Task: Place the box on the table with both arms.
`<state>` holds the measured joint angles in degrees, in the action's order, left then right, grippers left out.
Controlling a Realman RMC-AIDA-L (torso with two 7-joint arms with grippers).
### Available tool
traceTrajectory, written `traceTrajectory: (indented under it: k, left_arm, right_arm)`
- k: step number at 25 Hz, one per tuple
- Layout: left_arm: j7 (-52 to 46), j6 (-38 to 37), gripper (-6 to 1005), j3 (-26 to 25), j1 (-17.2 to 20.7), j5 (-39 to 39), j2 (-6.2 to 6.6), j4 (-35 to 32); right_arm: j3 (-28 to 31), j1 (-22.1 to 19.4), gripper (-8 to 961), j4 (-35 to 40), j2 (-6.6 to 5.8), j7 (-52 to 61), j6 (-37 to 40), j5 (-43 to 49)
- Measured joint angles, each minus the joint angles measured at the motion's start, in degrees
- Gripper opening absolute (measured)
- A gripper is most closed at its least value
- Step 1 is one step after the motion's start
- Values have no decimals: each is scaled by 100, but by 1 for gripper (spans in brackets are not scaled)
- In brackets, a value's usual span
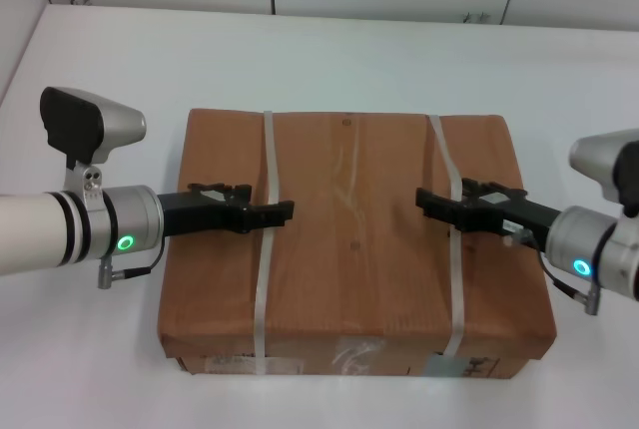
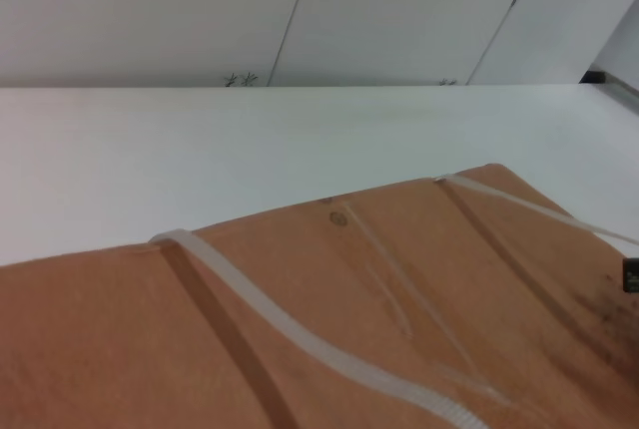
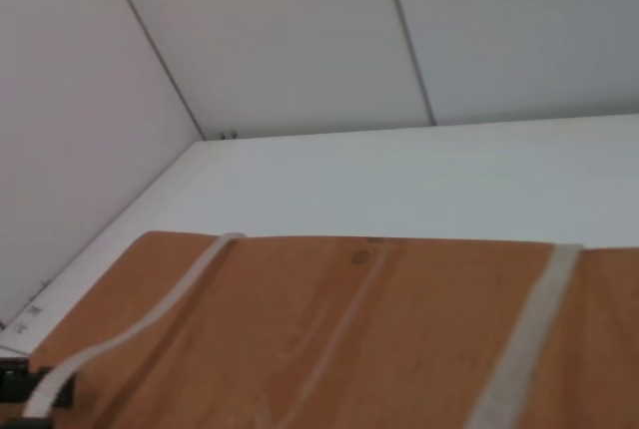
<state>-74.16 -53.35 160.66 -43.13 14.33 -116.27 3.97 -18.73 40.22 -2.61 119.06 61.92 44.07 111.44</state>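
Evidently the box (image 1: pixel 354 239) sits mid-table (image 1: pixel 329 45), the left gripper (image 1: pixel 283 212) at 9 o'clock and right gripper (image 1: pixel 423 200) at 3 each hooking 1 of 2 straps (image 1: pixel 266 249), finger spread indiscernible.

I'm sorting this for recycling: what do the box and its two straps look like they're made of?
The box looks like matte brown cardboard, with clear glossy tape down its top. The left strap and right strap look like thin white plastic banding, faintly ribbed in the left wrist view; the exact plastic can't be told.
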Motion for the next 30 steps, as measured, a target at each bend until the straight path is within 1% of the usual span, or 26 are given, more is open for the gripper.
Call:
traceTrajectory:
  k: [1,2,7,10,12,14,16,17,19,21,22,23,24,25,27,28,30]
  left_arm:
    - [0,-38,790,-3,0,2,1,7]
    - [1,-82,821,-6,2,5,1,15]
    - [15,-305,818,-32,22,61,30,30]
    - [71,-383,816,-35,54,147,39,40]
    - [157,-486,815,-35,69,247,52,45]
    - [321,-655,813,-35,86,394,70,49]
    - [694,-1089,811,-35,146,644,115,51]
    - [859,-1358,810,-35,187,719,147,51]
    - [1272,-2184,808,-13,316,851,269,52]
    - [1794,-3464,807,33,472,861,458,52]
    - [1920,-3820,806,42,505,847,511,52]
    - [2196,-4822,805,68,590,798,682,53]
    - [2196,-4822,804,68,590,798,682,53]
    - [2243,-5162,803,83,600,785,752,56]
    - [2265,-5446,801,102,603,777,827,60]
    - [2271,-5506,801,109,594,775,843,60]
    - [2283,-5512,801,113,562,767,836,60]
  right_arm:
    - [20,-38,751,29,-1,1,35,0]
    - [40,-71,770,58,-1,2,81,0]
    - [105,-232,867,222,-3,66,306,0]
    - [107,-266,863,290,-6,71,378,0]
    - [117,-344,861,412,-4,72,613,0]
    - [159,-486,861,615,-1,58,1113,-6]
    - [218,-652,861,879,-1,-45,1781,-24]
    - [235,-718,861,984,-1,-132,2121,-34]
    - [207,-808,861,1181,-13,-464,2911,-27]
    - [72,-838,861,1346,-26,-800,3648,-4]
    - [-41,-845,861,1448,-28,-908,3968,5]
    - [-189,-851,861,1574,-31,-993,4314,7]
    - [-371,-851,861,1745,-35,-1001,4643,11]
    - [-513,-850,861,1886,-38,-983,4927,14]
    - [-697,-831,861,2100,-47,-892,5310,15]
    - [-742,-819,861,2180,-53,-847,5466,16]
    - [-768,-814,861,2272,-60,-814,5657,26]
